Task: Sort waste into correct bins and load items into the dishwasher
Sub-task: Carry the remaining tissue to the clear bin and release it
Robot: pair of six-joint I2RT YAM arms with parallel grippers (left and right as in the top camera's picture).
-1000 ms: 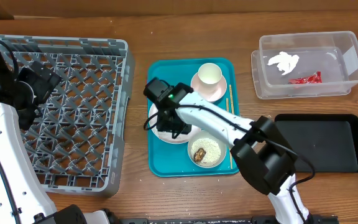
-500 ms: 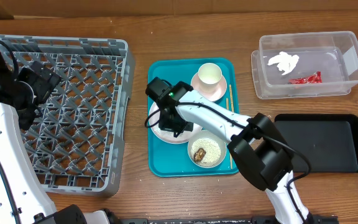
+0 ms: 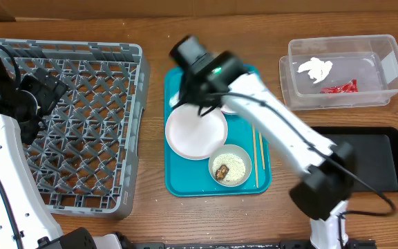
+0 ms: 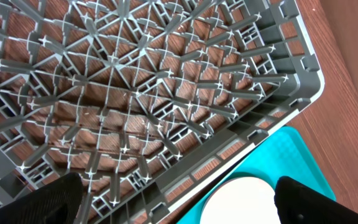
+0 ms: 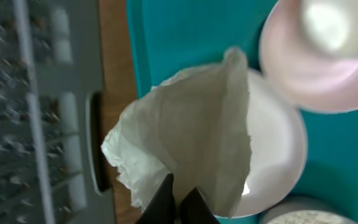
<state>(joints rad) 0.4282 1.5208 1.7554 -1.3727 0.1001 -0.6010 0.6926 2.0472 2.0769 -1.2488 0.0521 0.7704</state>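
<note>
Overhead view, L to R:
- Left half: dish rack [image 3: 68, 124], no items loaded. L gripper [image 4: 185, 202] above it, jaws wide, nothing held.
- Centre: teal tray [image 3: 175, 180]. R gripper [image 5: 178, 199] over tray upper-left corner, pinched on crumpled tissue [image 5: 185, 124], tissue lifted above plate [image 3: 195, 131].
- Pink bowl [image 5: 303, 81] w/ cup [image 5: 337, 28] at tray top, blurred in wrist view.
- Grey-white bowl [image 3: 249, 162] lower centre: rice [image 3: 235, 164], brown lump [image 3: 221, 171]. Chopsticks [image 3: 258, 155] just beside, to right.
- Upper right: clear tub [image 3: 392, 62] w/ 2nd tissue [image 3: 315, 68], wrapper [image 3: 340, 88].
- Right, below tub: black tray [image 3: 354, 158].
</note>
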